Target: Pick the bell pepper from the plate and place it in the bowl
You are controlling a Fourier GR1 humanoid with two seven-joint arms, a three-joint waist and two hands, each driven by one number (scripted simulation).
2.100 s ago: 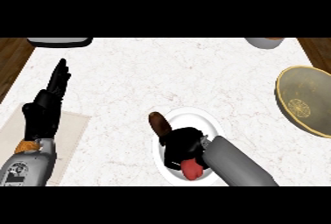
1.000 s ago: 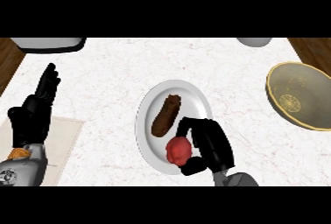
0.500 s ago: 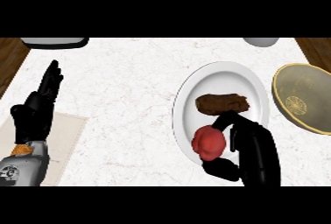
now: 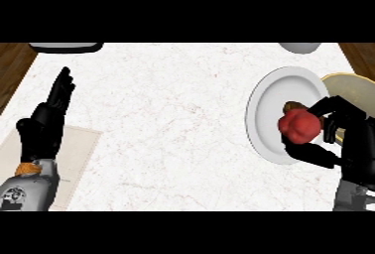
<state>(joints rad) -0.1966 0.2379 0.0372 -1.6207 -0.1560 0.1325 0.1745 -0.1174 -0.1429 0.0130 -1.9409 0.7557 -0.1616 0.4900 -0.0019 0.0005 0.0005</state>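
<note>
1. Head view, looking steeply down: my right hand [image 4: 344,134] comes in at the right side, fingers and thumb curled around the red bell pepper [image 4: 299,126]
2. Fingers wrap the pepper from its right and upper side, and my thumb [image 4: 311,155] reaches under it from below, so the pepper sits pinched between them
3. That pepper shows over the right part of the white plate [image 4: 264,111]; I cannot tell whether it touches the plate surface or is held just above it
4. Behind the pepper, a brown piece of food [image 4: 293,105] peeks out at its upper edge, on the plate and mostly hidden
5. Just right of the plate, the yellowish bowl [image 4: 344,79] shows only a part of its rim and inside, with the plate and my hand covering the rest; the pepper is near it but not inside
6. My left hand [image 4: 45,124] rests at the left side, fingers straight and pointing up, holding nothing, its wrist over a pale beige mat [image 4: 77,149] on the white marbled counter [image 4: 168,124]
7. At the top edge sit a dark tray-like object [image 4: 66,47] on the left and a grey round vessel [image 4: 299,47] on the right, both cut off by the frame
</note>
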